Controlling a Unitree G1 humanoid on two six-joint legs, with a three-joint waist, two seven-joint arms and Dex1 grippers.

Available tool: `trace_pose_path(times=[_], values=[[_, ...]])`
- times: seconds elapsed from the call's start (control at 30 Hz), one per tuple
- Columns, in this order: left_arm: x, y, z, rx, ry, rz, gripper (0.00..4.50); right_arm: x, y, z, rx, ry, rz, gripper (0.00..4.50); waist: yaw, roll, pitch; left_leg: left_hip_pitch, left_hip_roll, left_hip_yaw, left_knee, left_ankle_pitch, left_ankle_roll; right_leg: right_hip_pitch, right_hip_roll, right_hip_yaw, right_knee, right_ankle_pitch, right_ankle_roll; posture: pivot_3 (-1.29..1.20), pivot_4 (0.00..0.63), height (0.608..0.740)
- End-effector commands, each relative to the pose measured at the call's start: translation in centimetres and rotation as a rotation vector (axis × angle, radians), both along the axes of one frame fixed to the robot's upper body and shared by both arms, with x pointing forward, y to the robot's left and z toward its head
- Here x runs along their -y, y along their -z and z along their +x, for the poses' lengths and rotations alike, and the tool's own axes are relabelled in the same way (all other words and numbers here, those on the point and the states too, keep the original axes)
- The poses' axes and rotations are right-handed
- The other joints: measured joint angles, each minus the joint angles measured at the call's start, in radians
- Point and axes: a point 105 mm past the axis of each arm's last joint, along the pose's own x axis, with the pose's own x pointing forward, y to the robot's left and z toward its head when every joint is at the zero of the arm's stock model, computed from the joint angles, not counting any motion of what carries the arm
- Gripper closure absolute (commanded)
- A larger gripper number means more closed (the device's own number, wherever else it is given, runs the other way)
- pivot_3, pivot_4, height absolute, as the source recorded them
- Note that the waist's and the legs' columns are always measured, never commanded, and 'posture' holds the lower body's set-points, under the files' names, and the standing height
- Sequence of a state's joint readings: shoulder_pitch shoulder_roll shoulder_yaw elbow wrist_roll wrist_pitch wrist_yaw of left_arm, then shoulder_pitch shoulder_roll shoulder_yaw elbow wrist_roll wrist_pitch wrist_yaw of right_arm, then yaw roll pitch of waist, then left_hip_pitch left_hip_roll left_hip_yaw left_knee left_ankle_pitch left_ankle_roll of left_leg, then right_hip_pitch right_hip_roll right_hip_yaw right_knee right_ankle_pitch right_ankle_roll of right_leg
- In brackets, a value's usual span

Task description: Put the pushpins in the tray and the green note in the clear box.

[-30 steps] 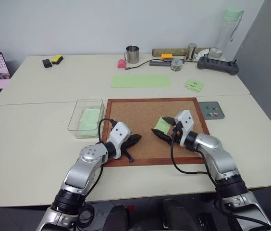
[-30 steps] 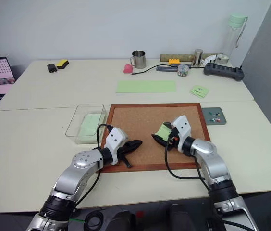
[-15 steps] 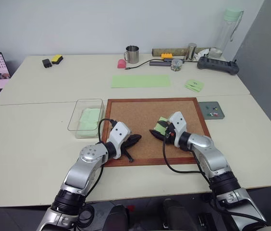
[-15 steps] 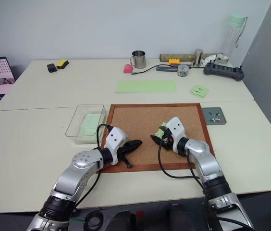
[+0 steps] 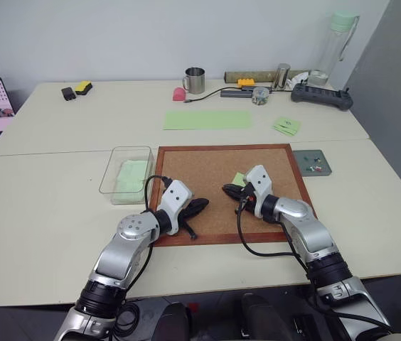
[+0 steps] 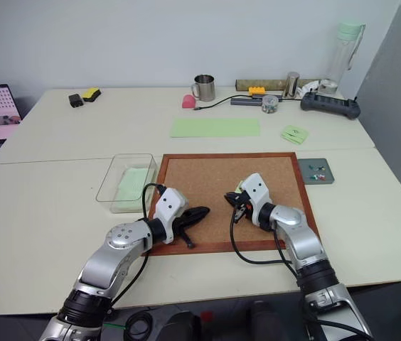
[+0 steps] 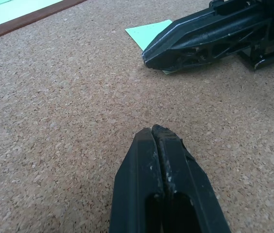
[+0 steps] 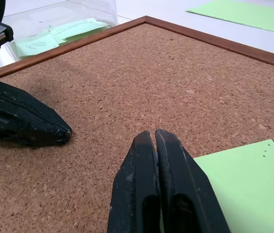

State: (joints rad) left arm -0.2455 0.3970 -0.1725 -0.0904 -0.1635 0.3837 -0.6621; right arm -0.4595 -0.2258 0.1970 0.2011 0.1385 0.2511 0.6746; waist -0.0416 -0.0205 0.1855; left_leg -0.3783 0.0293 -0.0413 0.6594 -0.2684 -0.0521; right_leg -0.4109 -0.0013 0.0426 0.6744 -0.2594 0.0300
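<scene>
Green note point(image 8: 244, 179): I see it lying flat on the corkboard point(image 5: 207, 170), toward the board's right half, just beside and partly under my right gripper. It is a square sheet, so I can make out no long axis; in the right wrist view one corner with small pinholes points away from the fingers, and in the left wrist view another corner points across the cork toward my left gripper.
Right gripper point(image 5: 227, 189): fingers pressed together, no gap between them. They rest at the note's edge over the cork; I cannot tell whether any paper is pinched between them.
Left gripper point(image 5: 202, 205): fingers fully closed with nothing between them, low over the near-left part of the corkboard, pointing toward the right gripper and well apart from the note.
Clear box point(image 5: 113, 170): on the table just left of the corkboard's frame, long axis running away from me; light-green paper already lies inside it.
Tray point(image 5: 313, 163): dark grey, on the table just right of the corkboard's far-right corner.
Pushpins point(image 5: 315, 168): a few tiny coloured heads lying in the tray; too small for me to tell which way they point.
</scene>
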Motion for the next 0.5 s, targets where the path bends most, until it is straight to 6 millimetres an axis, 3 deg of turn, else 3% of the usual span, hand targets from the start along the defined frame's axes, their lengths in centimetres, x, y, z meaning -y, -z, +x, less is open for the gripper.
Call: trace_pose_path(times=[0.03,0.17,0.3,0.5], values=[[-1.3,1.0,0.0,-0.038,-0.056,0.020,4.50,0.0,-3.0,0.3,0.077,-0.002,0.061,4.45,0.000,0.000,0.000,0.000,0.000,0.000,0.000,0.000,0.000,0.000,0.000,0.000,0.000,0.000,0.000,0.00,0.150,0.740],[-1.3,1.0,0.0,-0.040,-0.056,0.019,4.50,0.0,-6.0,0.1,0.146,-0.008,0.098,4.45,0.000,0.000,0.000,-0.001,0.000,0.000,0.000,0.000,0.000,-0.001,0.000,0.000,0.000,0.000,0.000,0.00,0.150,0.740],[-1.1,1.1,0.0,-0.041,-0.052,0.018,4.50,0.2,-6.7,-0.6,0.187,-0.042,0.053,4.45,-0.001,0.000,0.000,-0.001,0.000,0.000,0.000,0.000,0.000,-0.002,0.000,0.000,0.000,0.000,0.000,0.00,0.150,0.740],[-0.6,0.5,0.3,-0.030,-0.044,-0.012,4.50,2.2,-8.4,0.0,0.248,0.036,0.051,4.45,0.000,0.000,0.000,-0.001,0.000,-0.001,0.000,0.000,0.000,-0.001,0.000,-0.001,0.000,0.000,0.000,0.00,0.150,0.740]])
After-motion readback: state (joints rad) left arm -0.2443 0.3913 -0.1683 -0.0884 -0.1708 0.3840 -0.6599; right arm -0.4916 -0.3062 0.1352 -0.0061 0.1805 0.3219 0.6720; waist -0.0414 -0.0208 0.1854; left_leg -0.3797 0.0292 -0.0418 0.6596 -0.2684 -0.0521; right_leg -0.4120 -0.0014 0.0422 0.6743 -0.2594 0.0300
